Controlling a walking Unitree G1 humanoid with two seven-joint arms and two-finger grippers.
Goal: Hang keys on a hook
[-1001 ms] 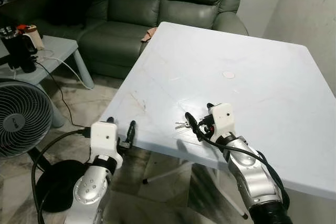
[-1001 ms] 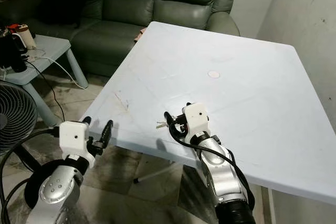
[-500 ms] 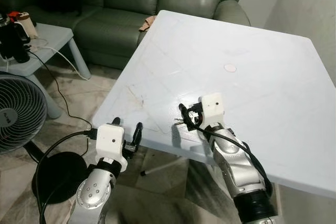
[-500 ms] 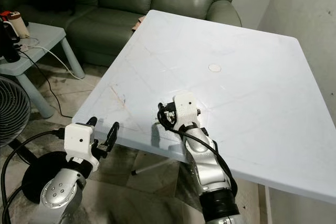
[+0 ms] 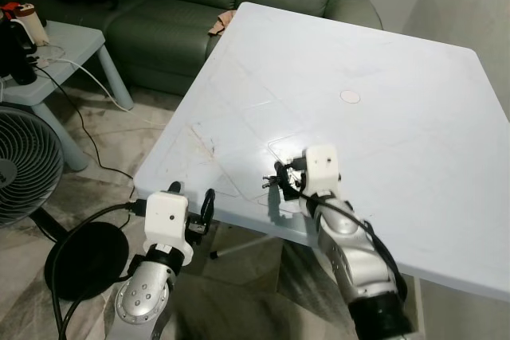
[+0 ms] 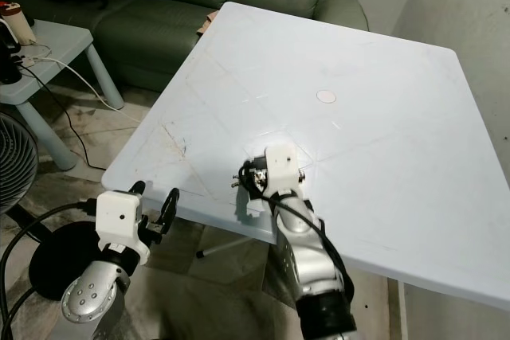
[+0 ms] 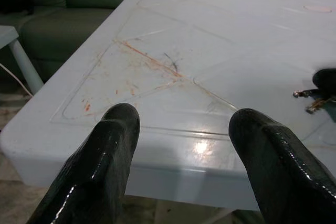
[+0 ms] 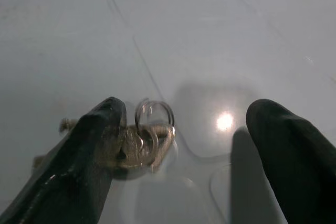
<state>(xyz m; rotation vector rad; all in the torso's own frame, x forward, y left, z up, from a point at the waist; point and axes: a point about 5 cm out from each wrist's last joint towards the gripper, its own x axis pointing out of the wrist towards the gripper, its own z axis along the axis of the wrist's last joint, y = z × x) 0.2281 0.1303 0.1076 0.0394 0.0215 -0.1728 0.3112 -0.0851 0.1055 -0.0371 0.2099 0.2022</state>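
A small bunch of brass keys on a ring (image 8: 142,140) lies flat on the white table (image 5: 382,61), close to its front edge. My right gripper (image 5: 284,181) is low over the table, open, with its fingers on either side of the keys (image 5: 269,183). In the right wrist view the keys rest against one finger (image 8: 89,145), and a wide gap separates them from the other finger (image 8: 294,150). My left gripper (image 5: 191,198) hangs open just above the table's front edge, holding nothing.
A green sofa (image 5: 199,5) stands behind the table. At the left are a pale side table (image 5: 56,45) with cables, a floor fan (image 5: 24,169) and its black base (image 5: 80,256). A small white disc (image 5: 349,96) lies mid-table. A wall runs along the right.
The whole picture has shifted, so the head camera has moved forward and looks down more. My right gripper stays at the keys, now closer around them. The left gripper stays above the table edge.
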